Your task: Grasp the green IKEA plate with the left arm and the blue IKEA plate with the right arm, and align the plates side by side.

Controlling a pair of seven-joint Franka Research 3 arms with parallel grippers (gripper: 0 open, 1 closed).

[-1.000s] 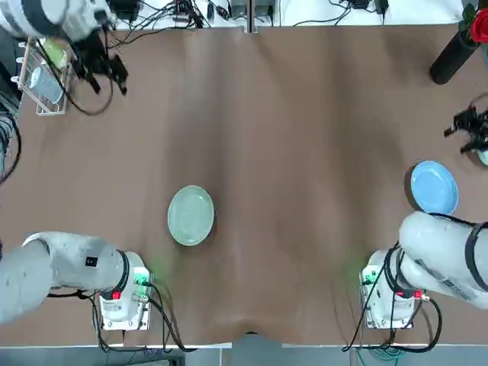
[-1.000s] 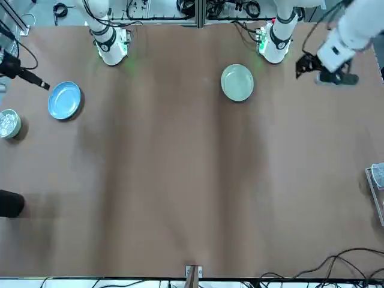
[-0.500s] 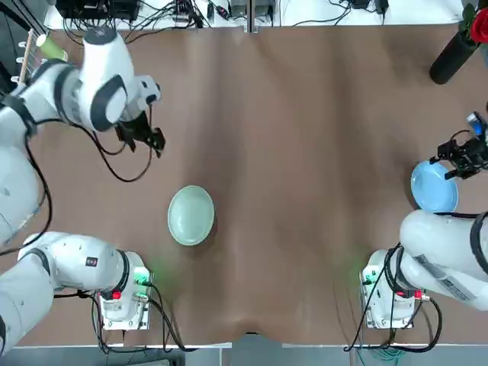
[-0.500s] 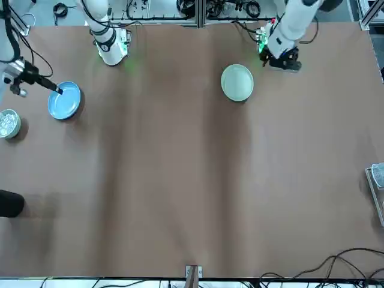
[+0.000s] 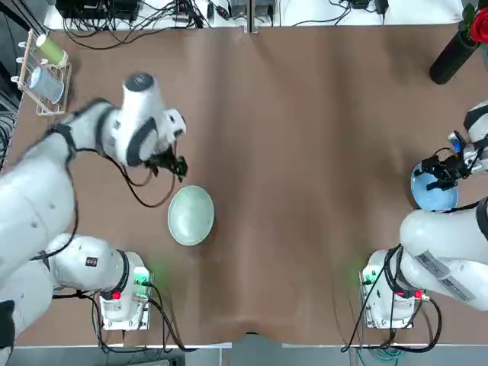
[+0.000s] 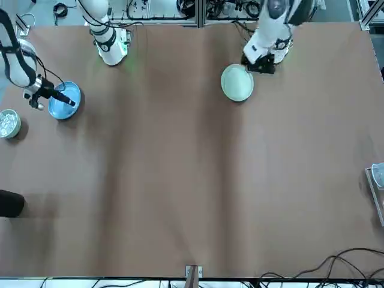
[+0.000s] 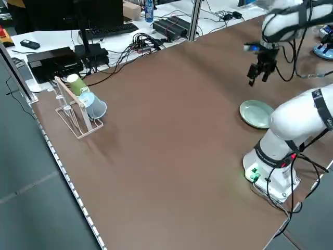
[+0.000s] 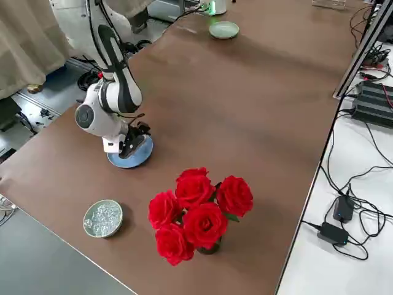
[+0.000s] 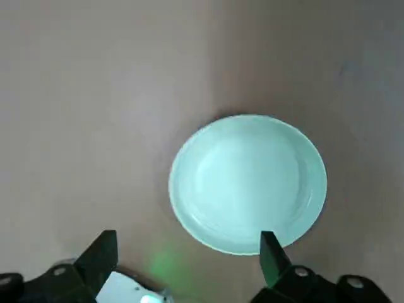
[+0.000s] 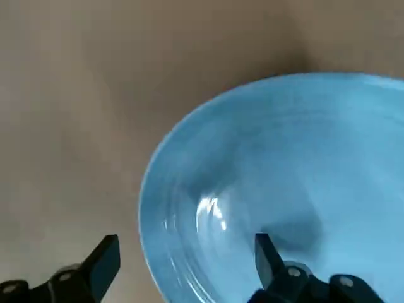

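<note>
The pale green plate (image 5: 191,216) lies flat on the brown table in front of the left arm's base, also shown in the front view (image 6: 237,83). My left gripper (image 5: 174,165) hovers open just beyond the plate's far-left rim; in the left wrist view the green plate (image 9: 248,183) lies below, ahead of the spread fingers (image 9: 107,243). The light blue plate (image 5: 436,194) sits at the table's right edge. My right gripper (image 5: 436,174) is open low over its far rim, with the blue plate (image 10: 284,189) filling the right wrist view.
A dark vase of red roses (image 8: 196,209) stands at the far right corner. A small glass bowl (image 8: 103,217) sits right of the blue plate. A wire rack with cups (image 5: 44,72) stands at the far left. Cables line the far edge.
The left arm swung from the far-left rack in toward the green plate. The right gripper came down and inward from beyond the blue plate onto its rim area. Neither plate has moved.
</note>
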